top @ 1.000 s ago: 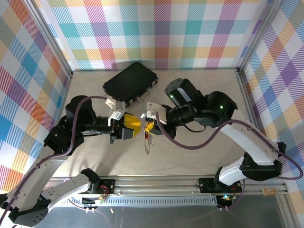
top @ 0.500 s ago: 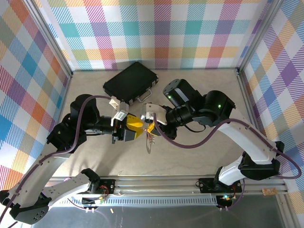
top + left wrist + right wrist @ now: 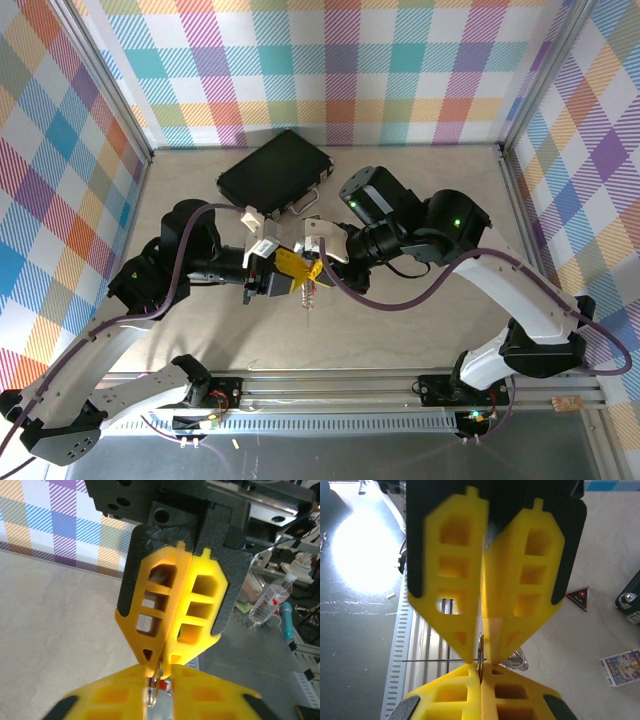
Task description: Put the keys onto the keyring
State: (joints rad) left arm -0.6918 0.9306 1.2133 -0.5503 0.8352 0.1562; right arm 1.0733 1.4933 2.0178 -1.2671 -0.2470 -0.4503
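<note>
The keyring (image 3: 308, 296) is a thin silver loop hanging above the table's middle. My two grippers meet tip to tip at its upper end. My right gripper (image 3: 314, 268) is shut on it; in the right wrist view the keyring (image 3: 481, 656) shows edge-on between the yellow pads (image 3: 505, 690). My left gripper (image 3: 293, 272) comes in from the left with its jaws pinched narrow round the ring. In the left wrist view the keyring (image 3: 158, 678) sits between my left gripper's (image 3: 160, 692) fingers.
A black case (image 3: 275, 172) lies at the back of the table, left of centre. The right wrist view catches a dark red triangle (image 3: 577, 598) and a small printed card (image 3: 622, 666) on the tabletop. A metal rail (image 3: 340, 385) runs along the near edge.
My left gripper has moved right until its tips meet the right gripper's, and its jaws have narrowed onto the ring. The right gripper has kept its hold and barely moved.
</note>
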